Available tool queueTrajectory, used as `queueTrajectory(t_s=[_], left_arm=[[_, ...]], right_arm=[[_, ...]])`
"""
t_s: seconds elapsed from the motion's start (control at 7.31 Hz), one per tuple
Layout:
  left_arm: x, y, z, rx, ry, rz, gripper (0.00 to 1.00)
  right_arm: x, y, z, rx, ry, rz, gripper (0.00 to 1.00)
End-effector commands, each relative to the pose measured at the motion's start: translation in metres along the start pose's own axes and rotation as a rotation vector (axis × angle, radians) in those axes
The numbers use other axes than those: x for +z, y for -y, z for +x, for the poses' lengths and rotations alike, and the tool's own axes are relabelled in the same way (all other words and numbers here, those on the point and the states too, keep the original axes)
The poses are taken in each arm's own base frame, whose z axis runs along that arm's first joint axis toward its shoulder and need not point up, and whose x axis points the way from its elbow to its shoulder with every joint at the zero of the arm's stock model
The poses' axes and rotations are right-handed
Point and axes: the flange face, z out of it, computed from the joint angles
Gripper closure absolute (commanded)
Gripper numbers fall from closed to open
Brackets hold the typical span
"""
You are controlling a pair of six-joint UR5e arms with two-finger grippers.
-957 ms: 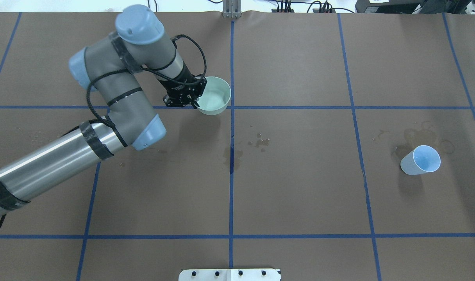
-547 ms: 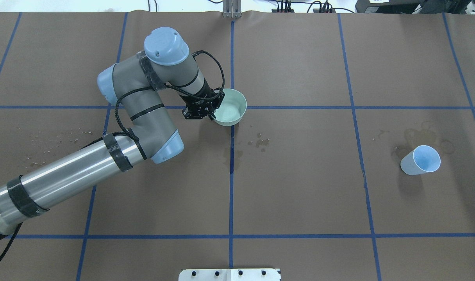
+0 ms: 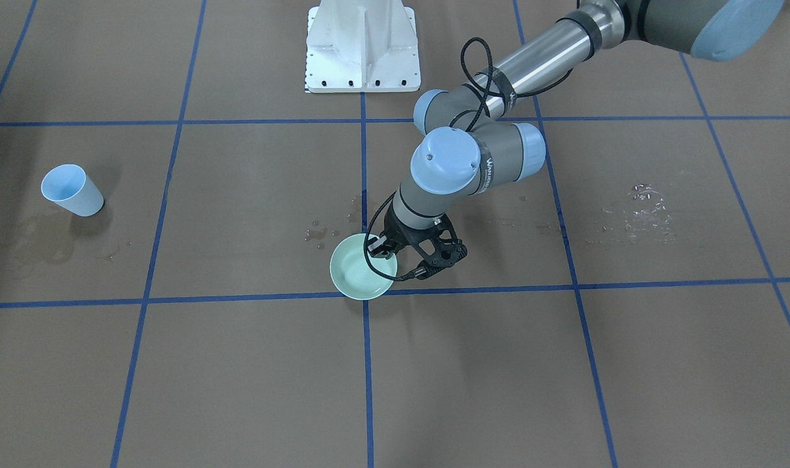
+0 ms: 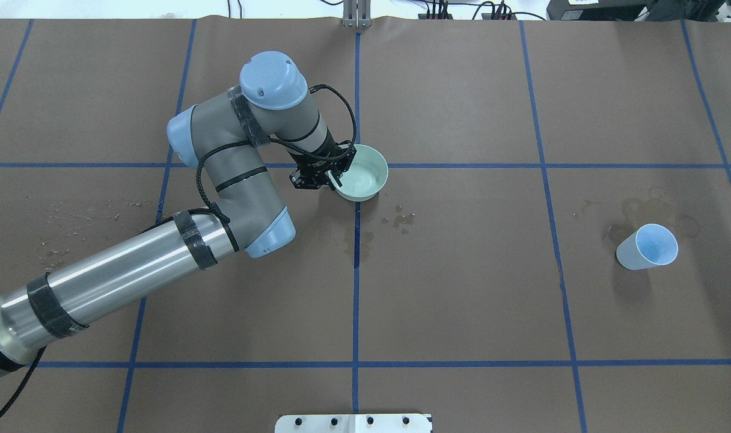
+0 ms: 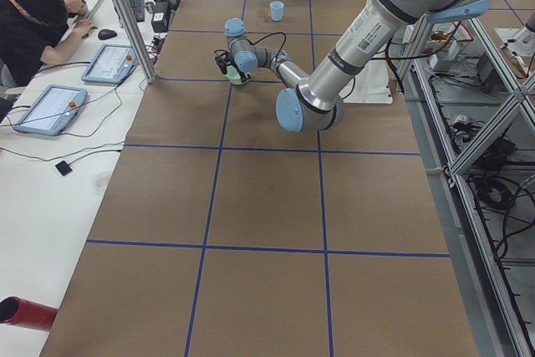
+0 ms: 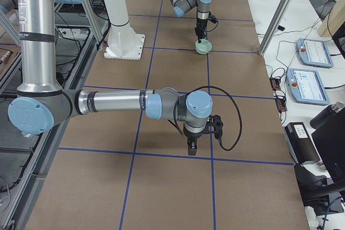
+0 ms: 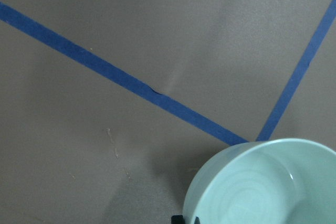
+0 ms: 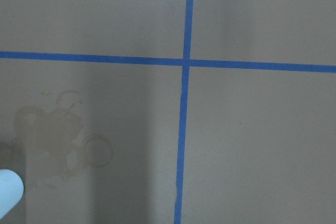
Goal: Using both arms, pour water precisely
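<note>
The left arm's jaws clamp the nine-o'clock rim of the bowl, which sits mouth up. Whether the right arm's jaws are apart or together cannot be told.

Brown paper table gridded with blue tape; white bench alongside holds tablets.
</note>
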Motion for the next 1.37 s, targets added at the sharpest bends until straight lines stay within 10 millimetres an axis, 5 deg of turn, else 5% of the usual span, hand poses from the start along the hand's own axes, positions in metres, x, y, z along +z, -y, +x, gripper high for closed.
queueTrajectory(t_s=[0.0,0.14,0.27,0.41,0.55,0.68,0.82,0.96,1.09,1.23], left_arm=[[-0.001,0.0,0.0,0.004,0.002,0.002,0.0],[-0.023,-0.001,0.007,0.015,-0.034,0.01,0.0],[-0.072,0.006,0.016,0.027,-0.106,0.034,0.0],[-0.111,0.018,0.005,0.016,-0.139,0.065,0.0],[-0.145,0.025,-0.002,0.005,-0.161,0.093,0.0],[-0.163,0.039,-0.032,-0.014,-0.163,0.118,0.0],[-0.175,0.053,-0.059,-0.029,-0.168,0.139,0.0],[-0.177,0.053,-0.071,-0.031,-0.167,0.14,0.0],[-0.178,0.052,-0.077,-0.031,-0.167,0.14,0.0],[-0.176,0.053,-0.082,-0.034,-0.164,0.143,0.0]], right_arm=[[-0.005,0.005,-0.005,-0.007,-0.001,0.011,0.01],[-0.014,0.007,-0.014,-0.027,0.0,0.029,0.01],[-0.042,0.015,-0.042,-0.086,-0.012,0.085,0.01],[-0.08,0.046,-0.08,-0.16,-0.037,0.158,0.01],[-0.071,0.039,-0.071,-0.14,-0.036,0.143,0.01],[-0.071,0.029,-0.072,-0.125,-0.034,0.148,0.01],[-0.073,0.016,-0.09,-0.017,-0.033,0.173,0.01],[-0.056,0.004,-0.131,0.07,-0.094,0.246,0.01],[-0.025,-0.018,-0.198,0.187,-0.135,0.284,0.01],[-0.026,-0.041,-0.233,0.221,-0.118,0.296,0.01]])
